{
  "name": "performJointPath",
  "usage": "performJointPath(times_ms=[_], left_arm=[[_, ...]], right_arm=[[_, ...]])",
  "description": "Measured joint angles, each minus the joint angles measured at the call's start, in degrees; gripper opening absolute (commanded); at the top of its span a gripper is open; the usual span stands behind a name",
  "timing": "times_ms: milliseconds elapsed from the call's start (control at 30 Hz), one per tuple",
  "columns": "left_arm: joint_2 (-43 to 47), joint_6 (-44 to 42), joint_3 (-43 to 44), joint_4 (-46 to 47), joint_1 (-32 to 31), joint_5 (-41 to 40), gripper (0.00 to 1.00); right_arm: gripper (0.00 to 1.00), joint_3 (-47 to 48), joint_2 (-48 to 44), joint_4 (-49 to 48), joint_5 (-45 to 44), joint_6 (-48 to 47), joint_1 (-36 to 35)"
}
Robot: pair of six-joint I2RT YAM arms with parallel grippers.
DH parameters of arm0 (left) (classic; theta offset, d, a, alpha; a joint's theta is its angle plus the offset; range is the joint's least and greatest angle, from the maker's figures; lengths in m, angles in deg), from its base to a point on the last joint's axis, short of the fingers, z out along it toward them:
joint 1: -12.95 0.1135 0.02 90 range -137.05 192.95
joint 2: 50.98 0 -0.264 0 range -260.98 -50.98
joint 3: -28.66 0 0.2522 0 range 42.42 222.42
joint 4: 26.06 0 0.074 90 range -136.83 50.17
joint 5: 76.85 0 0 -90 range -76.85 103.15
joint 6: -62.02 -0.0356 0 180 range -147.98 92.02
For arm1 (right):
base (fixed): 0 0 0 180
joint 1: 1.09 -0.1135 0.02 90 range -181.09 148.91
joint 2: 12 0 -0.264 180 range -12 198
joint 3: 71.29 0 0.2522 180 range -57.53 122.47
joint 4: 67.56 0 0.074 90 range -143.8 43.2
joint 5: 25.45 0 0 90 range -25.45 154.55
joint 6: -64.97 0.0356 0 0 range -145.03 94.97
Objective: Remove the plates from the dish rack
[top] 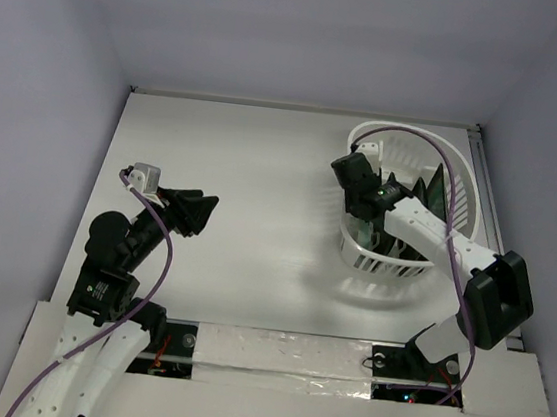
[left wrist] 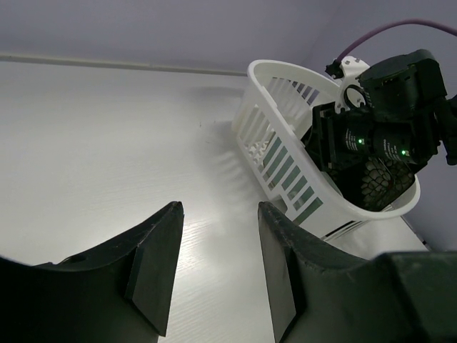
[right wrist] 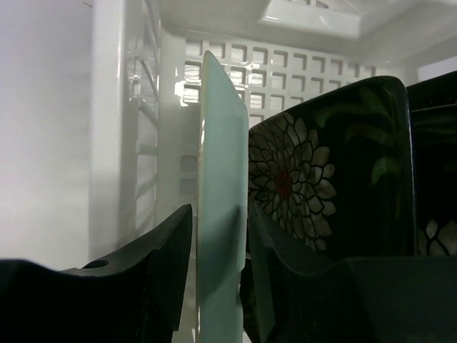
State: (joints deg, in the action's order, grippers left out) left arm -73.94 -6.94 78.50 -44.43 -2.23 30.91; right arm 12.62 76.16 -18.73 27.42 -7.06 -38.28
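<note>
Overhead, the dish rack (top: 385,265) sits on the table (top: 253,165), in front of the right arm. The right gripper (top: 362,200) reaches down inside the rack at its near-left side, among dark plates standing on edge. The left gripper (top: 201,211) hangs well apart from the rack, on its left, carrying nothing, so the right arm is plainly the nearer one.

From the left wrist, the left gripper (left wrist: 219,211) shows its jaws moderately wide with only bare table between them. The rack (left wrist: 275,96) lies ahead and to its right.

From the right wrist, the pale mint plate (right wrist: 223,164) stands upright on its edge inside the rack, beside the rack's slatted wall (right wrist: 139,143). Its long axis runs vertically, and its thin rim runs straight between the fingers of the right gripper (right wrist: 218,214). The jaws are narrow and straddle that rim. The right finger looks to be touching it, while a faint sliver seems to separate the left, so I cannot tell whether the grip is closed. A black floral plate (right wrist: 314,179) stands just to the right of the mint one. The lift should therefore probably go straight up, along the plate's own plane.
</note>
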Motion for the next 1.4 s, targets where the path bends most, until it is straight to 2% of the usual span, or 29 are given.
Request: performJointPath(times_ms=[200,300,600,700,833,1200,1400], left_arm=[[0.00,0.00,0.00,0.00,0.00,0.00,0.43],[0.00,0.00,0.00,0.00,0.00,0.00,0.43],[0.00,0.02,0.00,0.00,0.00,0.00,0.43],[0.02,0.00,0.00,-0.02,0.00,0.00,0.43],[0.07,0.02,0.00,-0.02,0.00,0.00,0.43],[0.17,0.02,0.00,0.00,0.00,0.04,0.43],[0.26,0.02,0.00,0.00,0.00,0.15,0.43]], right_arm=[[0.39,-1.99,0.37,-0.85,-0.83,0.31,0.09],[0.30,-2.10,0.87,-1.01,-1.73,0.22,0.07],[0.19,-1.97,1.07,-0.61,-4.28,-1.51,0.00],[0.09,-1.51,1.07,0.04,-4.20,-2.86,0.00],[0.00,-0.52,1.14,1.57,-4.09,-4.13,0.00],[0.00,2.36,2.78,5.09,-4.87,-5.79,-0.17],[0.00,5.20,5.46,6.88,-9.16,-7.80,-1.75]])
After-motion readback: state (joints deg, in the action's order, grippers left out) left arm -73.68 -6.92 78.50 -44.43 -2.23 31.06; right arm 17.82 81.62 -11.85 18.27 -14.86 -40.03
